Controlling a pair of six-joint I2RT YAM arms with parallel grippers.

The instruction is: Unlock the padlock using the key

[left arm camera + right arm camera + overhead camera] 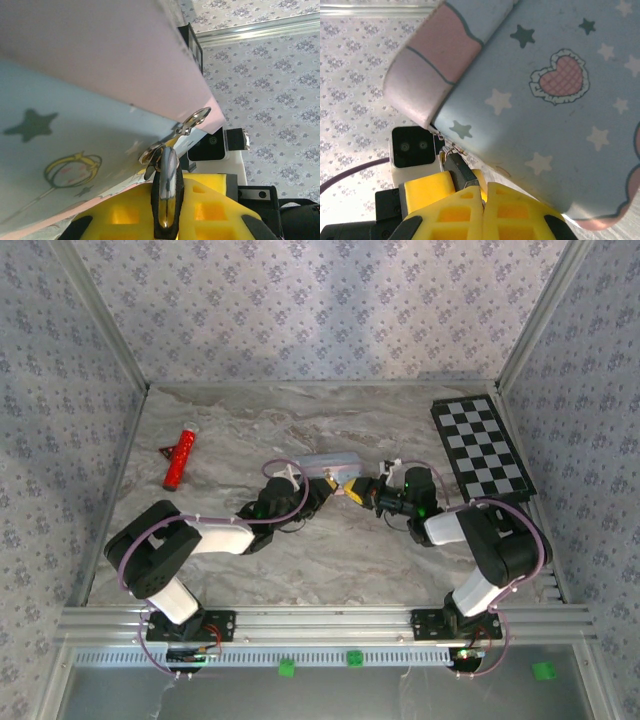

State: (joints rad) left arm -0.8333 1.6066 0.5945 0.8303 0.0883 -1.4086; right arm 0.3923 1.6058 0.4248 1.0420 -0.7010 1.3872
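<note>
- Padlock [167, 175] – judged to be the small dark, shiny-faced piece clamped upright between the left gripper's [167, 210] yellow fingers [122, 212]. Its far end pokes past the fingertips to the wire loops [194, 118] at the tin's [75, 135] edge.
- Right gripper [484, 192]: its fingers [520, 215] are pressed together with no gap along the seam. Whether the key is pinched there cannot be told.
- Just beyond the right fingertips and a little to their left sits a dark grey block [461, 170], touching small wire rings. It cannot be told whether this is the key's head or the lock's body.
- Step in hand, as a judgement: seating or turning the key – one gripper steadies the lock while the other works at it.
- The next move likely calls for a small, clean wrist twist along the key's axis, with the left grip firm so the lock does not spin with it.
- Pose: both arms reach low over the table [330, 550] toward its middle, forearms angled inward. The grippers meet almost tip to tip, just beside the tin.
</note>
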